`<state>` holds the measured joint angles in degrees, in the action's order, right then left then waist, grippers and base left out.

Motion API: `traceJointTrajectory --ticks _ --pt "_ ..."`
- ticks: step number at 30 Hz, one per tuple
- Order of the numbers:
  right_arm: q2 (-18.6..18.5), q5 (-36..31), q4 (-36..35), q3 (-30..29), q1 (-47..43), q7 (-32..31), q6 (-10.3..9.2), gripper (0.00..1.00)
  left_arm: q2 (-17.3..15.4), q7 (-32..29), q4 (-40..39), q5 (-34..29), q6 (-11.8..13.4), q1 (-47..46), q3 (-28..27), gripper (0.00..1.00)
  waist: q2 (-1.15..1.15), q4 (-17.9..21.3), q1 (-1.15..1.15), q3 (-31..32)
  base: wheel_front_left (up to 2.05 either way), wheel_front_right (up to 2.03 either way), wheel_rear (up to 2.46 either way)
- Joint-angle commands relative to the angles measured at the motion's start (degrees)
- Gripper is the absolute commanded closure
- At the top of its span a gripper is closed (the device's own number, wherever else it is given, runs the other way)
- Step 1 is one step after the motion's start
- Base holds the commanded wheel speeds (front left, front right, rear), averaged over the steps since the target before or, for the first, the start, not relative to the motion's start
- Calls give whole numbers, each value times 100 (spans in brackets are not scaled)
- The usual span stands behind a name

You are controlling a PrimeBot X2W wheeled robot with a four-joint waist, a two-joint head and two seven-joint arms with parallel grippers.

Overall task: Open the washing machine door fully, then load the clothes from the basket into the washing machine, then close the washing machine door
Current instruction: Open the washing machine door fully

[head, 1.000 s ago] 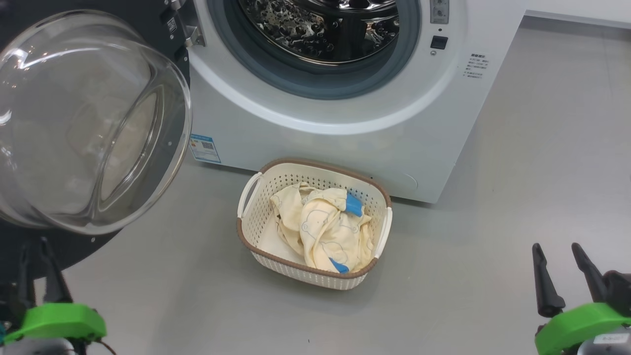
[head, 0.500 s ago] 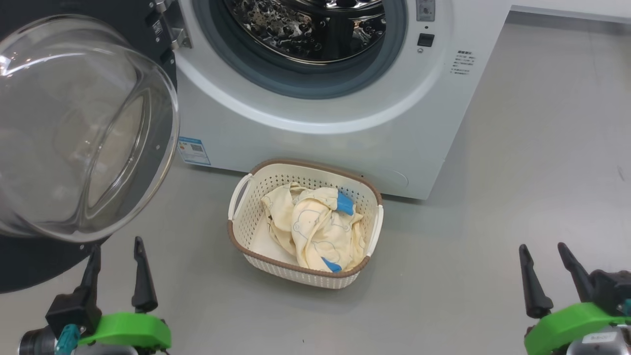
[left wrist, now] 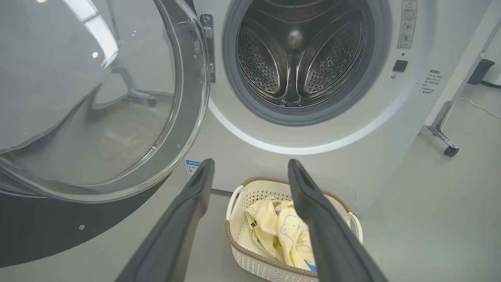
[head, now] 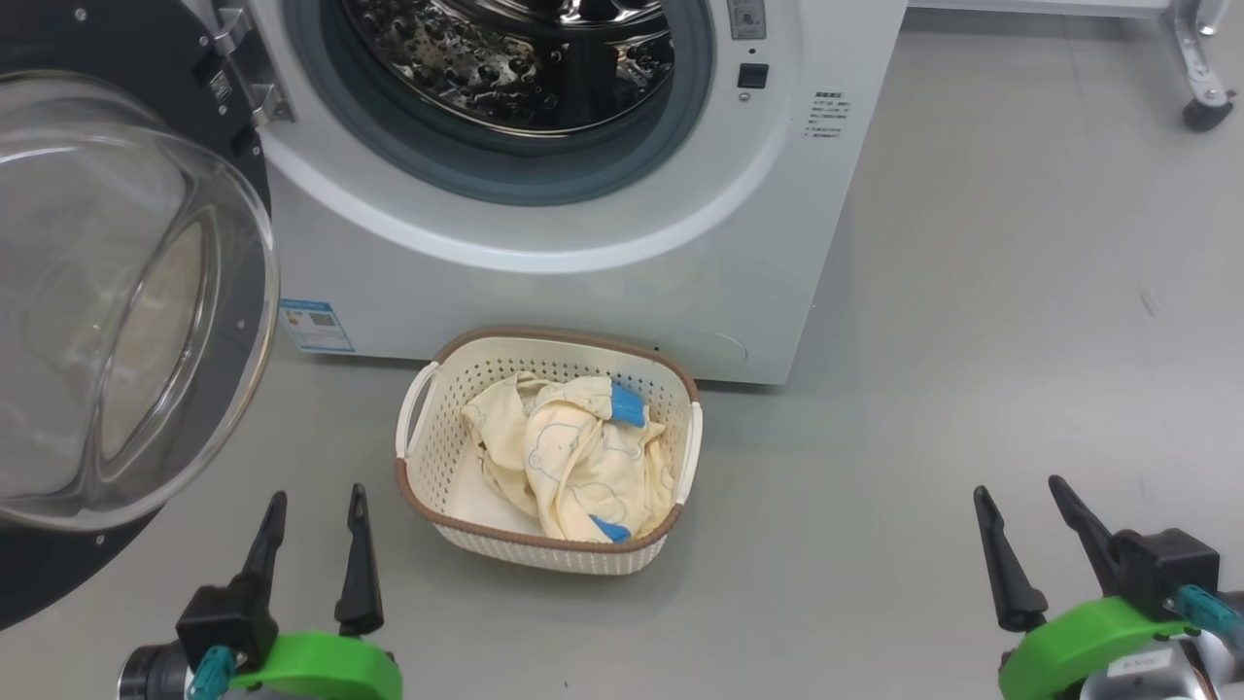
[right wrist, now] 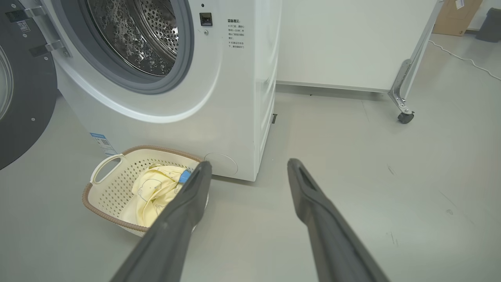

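Note:
The white washing machine [head: 583,272] stands ahead with its steel drum [head: 505,49] exposed. Its black door [head: 117,292], with a bulging glass bowl, is swung out wide to the left. On the floor before the machine sits the cream basket [head: 549,544] holding pale yellow clothes [head: 564,457] with blue trim. My left gripper [head: 316,501] is open at the lower left, just left of the basket and below the door, holding nothing. My right gripper [head: 1025,491] is open at the lower right, well away from the basket. The basket [left wrist: 254,254] and clothes [left wrist: 274,231] lie beyond the left fingers.
Grey floor [head: 972,340] spreads to the right of the machine. A wheeled metal frame leg [head: 1200,97] stands at the far right, next to a white panel [right wrist: 352,43]. The open door overhangs the floor at the left.
The head camera has swung, shifting the whole picture leftward. My left gripper has come out from under the door and opened; it now stands beside the basket. The right gripper stays open.

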<state>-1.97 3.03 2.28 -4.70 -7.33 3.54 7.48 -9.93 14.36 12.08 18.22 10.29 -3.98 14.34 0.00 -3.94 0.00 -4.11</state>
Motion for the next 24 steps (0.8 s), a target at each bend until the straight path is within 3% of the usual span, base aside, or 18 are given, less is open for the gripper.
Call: traceJointTrajectory --ticks 1,12,24 --pt "-90 -44 -229 118 272 59 1 0 -49 63 -124 -43 -21 -260 -185 0 0 75 0 22 0 0 0" --pt "-90 -245 -564 -30 220 90 1 0 59 63 232 -134 -147 -322 -81 0 0 388 0 128 0 0 0" --pt "-90 -270 -956 -125 90 -27 1 0 94 63 260 -194 -197 -366 -98 0 0 402 0 191 0 0 0"
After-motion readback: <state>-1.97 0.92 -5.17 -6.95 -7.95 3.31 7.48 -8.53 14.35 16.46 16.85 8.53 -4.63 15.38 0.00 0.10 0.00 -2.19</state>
